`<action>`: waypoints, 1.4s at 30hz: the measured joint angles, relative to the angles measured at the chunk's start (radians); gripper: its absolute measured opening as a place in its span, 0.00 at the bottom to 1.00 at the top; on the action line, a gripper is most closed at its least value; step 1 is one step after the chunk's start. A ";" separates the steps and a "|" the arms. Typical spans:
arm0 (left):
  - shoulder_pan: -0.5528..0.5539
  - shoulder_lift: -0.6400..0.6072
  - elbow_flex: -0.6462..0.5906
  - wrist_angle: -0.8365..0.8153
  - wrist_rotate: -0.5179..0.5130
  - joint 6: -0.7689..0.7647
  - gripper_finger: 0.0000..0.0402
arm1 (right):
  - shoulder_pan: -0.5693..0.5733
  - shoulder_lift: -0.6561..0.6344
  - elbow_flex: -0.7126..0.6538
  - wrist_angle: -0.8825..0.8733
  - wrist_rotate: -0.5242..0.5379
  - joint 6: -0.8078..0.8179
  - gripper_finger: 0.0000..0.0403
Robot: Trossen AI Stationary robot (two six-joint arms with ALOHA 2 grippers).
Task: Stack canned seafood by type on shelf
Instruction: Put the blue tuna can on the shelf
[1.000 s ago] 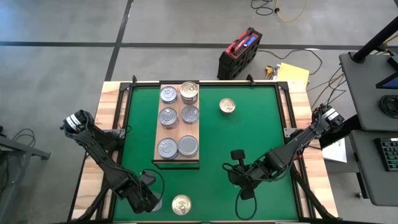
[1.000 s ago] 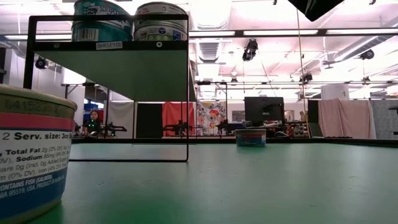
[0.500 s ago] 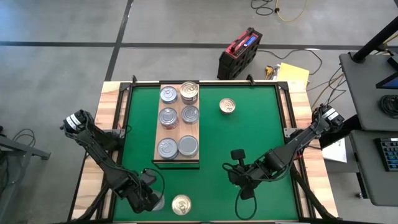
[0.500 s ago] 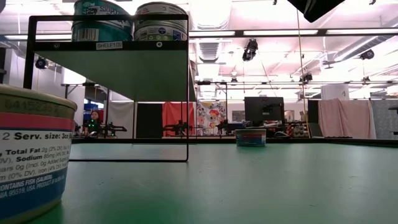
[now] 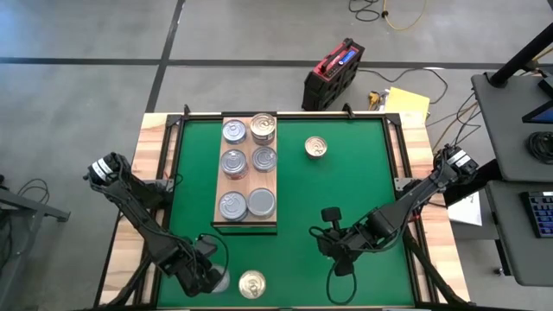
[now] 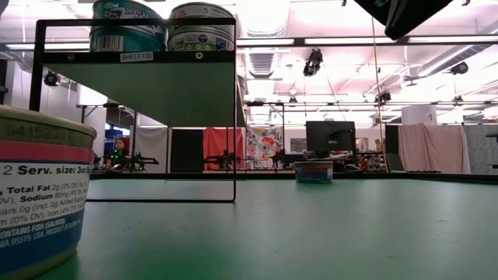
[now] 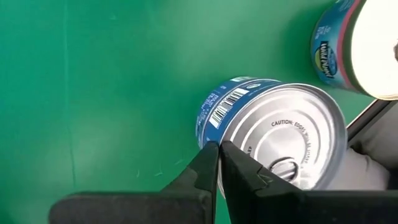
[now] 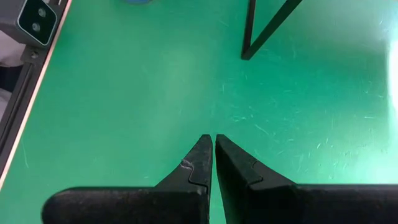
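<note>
The shelf [image 5: 246,223] is a light wooden board on a black frame [image 6: 132,56], carrying several silver-lidded tins. One gold-lidded tin [image 5: 316,148] sits on the green mat to the shelf's right. Another gold-lidded tin [image 5: 252,283] stands at the near edge. A silver-lidded blue tin [image 5: 221,281] stands upright on its base beside that one. My left gripper [image 5: 210,278] is shut, its tips by this silver tin [image 7: 280,130]. My right gripper [image 5: 320,240] is shut over bare mat right of the shelf and touches nothing. My left gripper [image 7: 217,149] has its shut fingertips by the silver-lidded tin, near the edge of its lid. It comes slanting down from the table's left. I cannot tell whether the tips touch the wall. The tin stands upright on the mat.
A black frame leg of the shelf [image 8: 261,31] stands ahead of my right gripper [image 8: 213,143]. A grey camera box [image 8: 34,22] is at the table's near edge. The near gold tin [image 7: 360,43] is close beside the silver one. Green mat lies open between the two grippers.
</note>
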State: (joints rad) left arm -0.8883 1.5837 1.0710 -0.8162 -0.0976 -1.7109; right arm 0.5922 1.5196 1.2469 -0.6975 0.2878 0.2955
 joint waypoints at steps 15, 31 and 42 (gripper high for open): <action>0.000 0.001 0.101 -0.166 -0.027 0.000 0.00 | 0.000 0.000 -0.006 0.000 0.000 0.000 0.03; -0.003 0.008 0.177 -0.136 -0.086 0.053 0.00 | 0.001 0.000 -0.010 0.000 0.000 0.001 0.03; -0.001 0.056 0.160 -0.137 -0.057 -0.033 0.19 | 0.001 0.000 -0.032 0.000 -0.001 0.027 0.03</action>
State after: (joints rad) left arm -0.8894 1.6396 1.2315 -0.9537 -0.1542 -1.7438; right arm 0.5930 1.5200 1.2144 -0.6979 0.2871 0.3222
